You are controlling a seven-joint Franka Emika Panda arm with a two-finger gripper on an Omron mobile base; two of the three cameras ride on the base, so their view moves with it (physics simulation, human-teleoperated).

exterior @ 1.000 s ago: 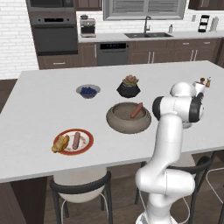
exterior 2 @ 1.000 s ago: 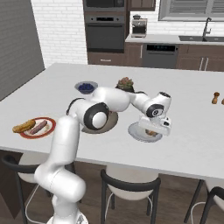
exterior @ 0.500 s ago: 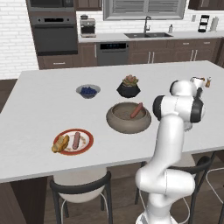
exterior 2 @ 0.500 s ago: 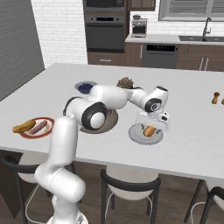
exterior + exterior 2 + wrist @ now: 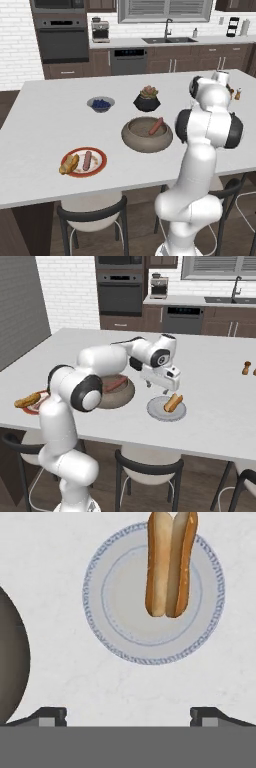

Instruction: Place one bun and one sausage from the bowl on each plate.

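Pincer hangs empty, its tips spread apart, above the grey plate, where a bun lies toward one edge. One sausage rests in the stone bowl on the bench; the red plate already has a bun and sausage. That sausage looks light, firm and smooth, likely to roll, so gripping across its middle seems safest

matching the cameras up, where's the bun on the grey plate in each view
Left base view: hidden behind the arm.
Right base view: bun right of centre, on the grey plate, beside the bowl.
Hand view: bun top centre, overhanging the plate's far rim.
Shared landmark: the bowl, dark curve at hand view's left edge.
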